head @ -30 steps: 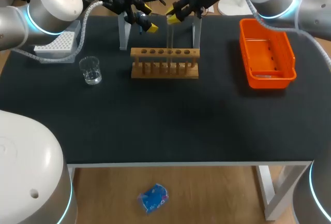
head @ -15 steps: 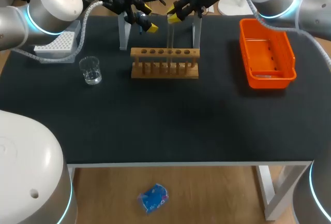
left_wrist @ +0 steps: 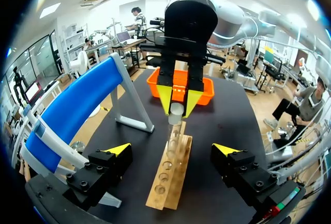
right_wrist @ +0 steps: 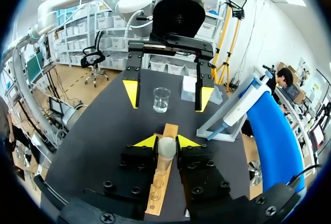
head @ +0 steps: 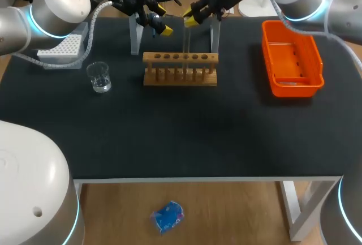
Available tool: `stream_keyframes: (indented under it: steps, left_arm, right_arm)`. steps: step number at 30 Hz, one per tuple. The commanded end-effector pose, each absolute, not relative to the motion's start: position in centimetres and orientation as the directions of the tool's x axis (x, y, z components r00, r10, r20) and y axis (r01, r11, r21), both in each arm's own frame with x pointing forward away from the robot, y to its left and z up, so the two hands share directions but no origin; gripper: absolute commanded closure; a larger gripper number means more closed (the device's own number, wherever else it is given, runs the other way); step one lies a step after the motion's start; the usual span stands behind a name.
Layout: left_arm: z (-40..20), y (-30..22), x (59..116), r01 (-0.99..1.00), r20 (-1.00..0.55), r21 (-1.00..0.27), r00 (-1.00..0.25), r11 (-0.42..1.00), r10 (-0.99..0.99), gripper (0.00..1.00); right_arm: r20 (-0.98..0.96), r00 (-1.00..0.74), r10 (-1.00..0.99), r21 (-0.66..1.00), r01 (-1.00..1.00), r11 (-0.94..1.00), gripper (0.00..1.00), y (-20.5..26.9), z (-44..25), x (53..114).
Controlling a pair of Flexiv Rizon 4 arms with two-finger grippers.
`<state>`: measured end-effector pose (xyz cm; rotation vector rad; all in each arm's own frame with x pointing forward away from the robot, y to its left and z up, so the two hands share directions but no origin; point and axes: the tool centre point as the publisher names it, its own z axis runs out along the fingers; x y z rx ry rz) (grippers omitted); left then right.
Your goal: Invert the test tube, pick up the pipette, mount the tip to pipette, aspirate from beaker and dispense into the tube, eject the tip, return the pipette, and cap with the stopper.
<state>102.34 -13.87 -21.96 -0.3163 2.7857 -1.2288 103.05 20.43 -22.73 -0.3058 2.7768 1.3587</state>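
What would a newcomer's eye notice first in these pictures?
First, the right gripper, shut on a clear tube that stands upright at the wooden rack. The left gripper faces it, open. The bright orange bin sits at the table's right side.

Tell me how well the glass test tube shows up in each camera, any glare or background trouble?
Head view: the test tube is faint, see-through against the dark table. Left wrist view: clearer, its pale end stands out above the rack. Right wrist view: its end is bright between the yellow fingers.

Orange bin (head: 292, 90), tan rack (head: 180, 58) — black table (head: 169, 132), clear test tube (head: 185, 40).
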Motion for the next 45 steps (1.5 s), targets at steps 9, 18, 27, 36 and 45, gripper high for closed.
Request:
stream_keyframes:
  steps: [9, 18, 27, 36, 45]
  left_arm:
    - [-21.8, -13.8, 102.4, -0.157, 0.013, -0.735, -0.976, 0.660, -0.218, 0.00]
    - [-21.8, -13.8, 102.4, -0.157, 0.013, -0.735, -0.976, 0.660, -0.218, 0.00]
    - [-21.8, -13.8, 102.4, -0.157, 0.013, -0.735, -0.976, 0.660, -0.218, 0.00]
    - [-21.8, -13.8, 102.4, -0.157, 0.013, -0.735, -0.976, 0.660, -0.218, 0.00]
    - [-21.8, -13.8, 102.4, -0.157, 0.013, -0.735, -0.976, 0.660, -0.218, 0.00]
  right_arm:
    - [-0.127, -0.979, -0.162, 0.775, -0.199, 0.599, 1.00, 20.4, -22.3, 103.3]
    - [-0.111, -0.980, -0.165, 0.777, -0.189, 0.600, 1.00, 20.5, -23.1, 103.2]
    - [-0.104, -0.981, -0.162, 0.776, -0.182, 0.604, 1.00, 20.4, -23.3, 103.1]
    - [-0.095, -0.982, -0.163, 0.774, -0.176, 0.608, 1.00, 20.3, -23.7, 103.0]
    - [-0.088, -0.983, -0.162, 0.770, -0.170, 0.615, 1.00, 20.3, -24.1, 103.1]
